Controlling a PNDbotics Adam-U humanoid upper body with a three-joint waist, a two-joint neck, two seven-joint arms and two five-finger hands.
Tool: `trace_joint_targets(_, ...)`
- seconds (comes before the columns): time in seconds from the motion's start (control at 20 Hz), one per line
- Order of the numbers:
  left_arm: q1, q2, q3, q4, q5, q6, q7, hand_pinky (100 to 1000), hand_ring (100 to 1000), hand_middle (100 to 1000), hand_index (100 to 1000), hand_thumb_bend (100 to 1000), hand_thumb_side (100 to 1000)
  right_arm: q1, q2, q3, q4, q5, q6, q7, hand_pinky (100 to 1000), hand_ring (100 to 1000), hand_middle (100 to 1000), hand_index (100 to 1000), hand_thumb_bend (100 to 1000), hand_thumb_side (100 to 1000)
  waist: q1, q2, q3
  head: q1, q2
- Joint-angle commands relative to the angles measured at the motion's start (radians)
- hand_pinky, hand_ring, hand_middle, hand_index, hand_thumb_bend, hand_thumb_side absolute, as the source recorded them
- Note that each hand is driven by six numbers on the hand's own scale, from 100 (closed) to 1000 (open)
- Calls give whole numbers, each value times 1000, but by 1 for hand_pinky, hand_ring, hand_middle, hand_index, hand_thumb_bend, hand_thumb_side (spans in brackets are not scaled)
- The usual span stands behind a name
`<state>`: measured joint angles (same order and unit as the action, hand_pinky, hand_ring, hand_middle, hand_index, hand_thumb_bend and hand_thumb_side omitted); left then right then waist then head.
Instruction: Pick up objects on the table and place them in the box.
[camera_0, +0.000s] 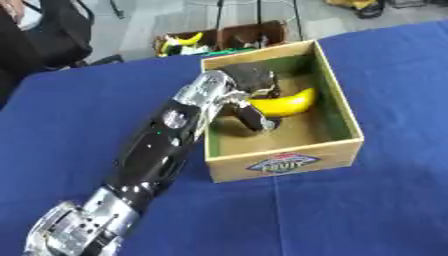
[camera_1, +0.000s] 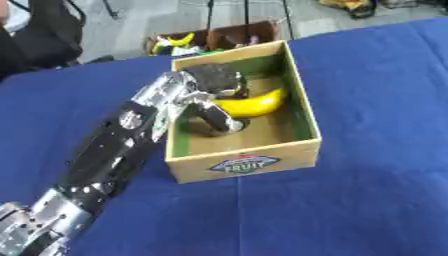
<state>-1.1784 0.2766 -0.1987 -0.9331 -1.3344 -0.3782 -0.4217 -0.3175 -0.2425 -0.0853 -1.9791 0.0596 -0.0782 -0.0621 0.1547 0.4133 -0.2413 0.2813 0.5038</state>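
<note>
The robot's black and silver left hand (camera_0: 248, 95) hides one end of the curved yellow banana (camera_0: 286, 103); the fingertips are blurred. The right hand appears nowhere.

This is looking like a lab or workshop: behind the blue-covered table (camera_0: 79, 105), a cardboard bin (camera_0: 223, 39) of toy fruit is sitting on grey floor.

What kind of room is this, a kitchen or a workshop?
Probably a robot test lab, not a kitchen: a table under blue cloth, a cardboard fruit box with a banana, and metal stand legs on a bare floor behind.
</note>
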Motion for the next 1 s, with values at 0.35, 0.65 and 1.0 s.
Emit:
trace_joint_targets(0.35, 6, -2, -11, -2, -78, 16, 2, 675, 868, 840, 937, 426, 819, -8, -9, 1, -21, -7, 2, 4, 637, 679, 627, 826, 100, 1000, -10, -15, 1, 1, -7)
trace_joint_targets(0.65, 6, 31, 7, -90, -29, 40, 30, 674, 864, 839, 943, 573, 971, 5, -13, -2, -21, -4, 6, 3, 637, 679, 626, 826, 100, 1000, -10, -28, 20, -18, 9)
trace_joint_targets(1.0, 15, 115, 30, -248, 68, 88, 28, 716, 892, 873, 956, 763, 1000, 13, -13, -3, -21, -4, 10, 1, 637, 679, 625, 825, 100, 1000, -10, -41, 38, -51, 28)
